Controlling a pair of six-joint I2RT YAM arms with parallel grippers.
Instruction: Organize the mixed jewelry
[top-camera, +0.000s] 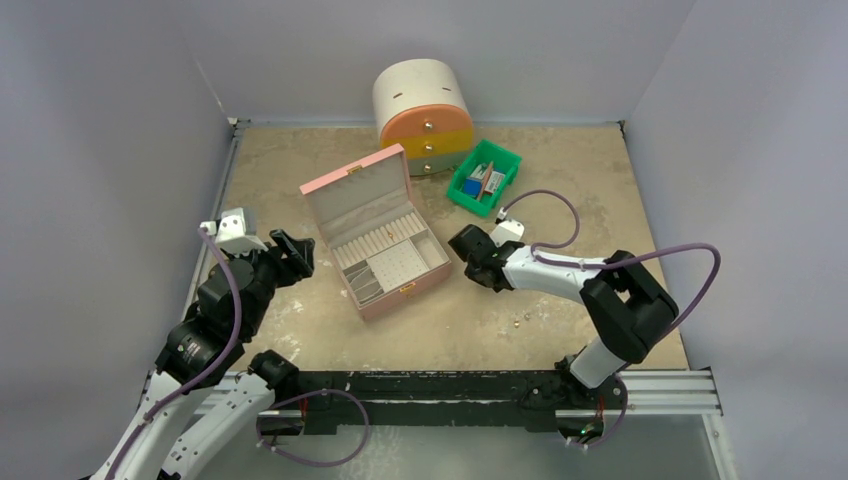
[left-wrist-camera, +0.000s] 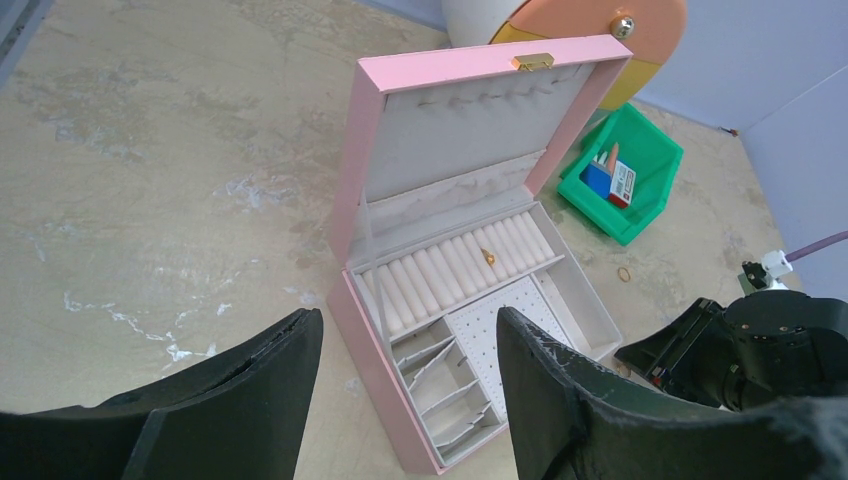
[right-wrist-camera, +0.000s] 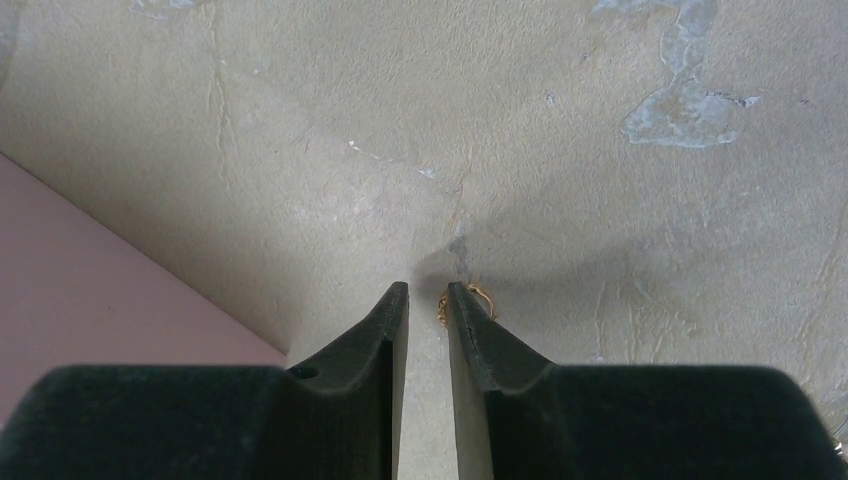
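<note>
Beige counter (top-camera: 450, 330) is mostly unsorted: one gold ring (left-wrist-camera: 489, 258) is seated in the pink jewelry box (top-camera: 385, 303) at centre frame, while loose gold pieces (top-camera: 517, 322) are left lower right. Nothing is gripped by the narrowly parted right pincer (right-wrist-camera: 428, 288); a loose ring (right-wrist-camera: 478, 298) lies at one fingertip. The left pincer (left-wrist-camera: 408, 318) is held wide, empty.

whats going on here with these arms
Two robot arms are sorting jewelry into an open pink jewelry box. The right pincer is low over the table beside it, jaws nearly together, one tip against a tiny gold ring. The left pincer hangs open on the box's other side. One gold piece already sits in the ring rolls.
</note>
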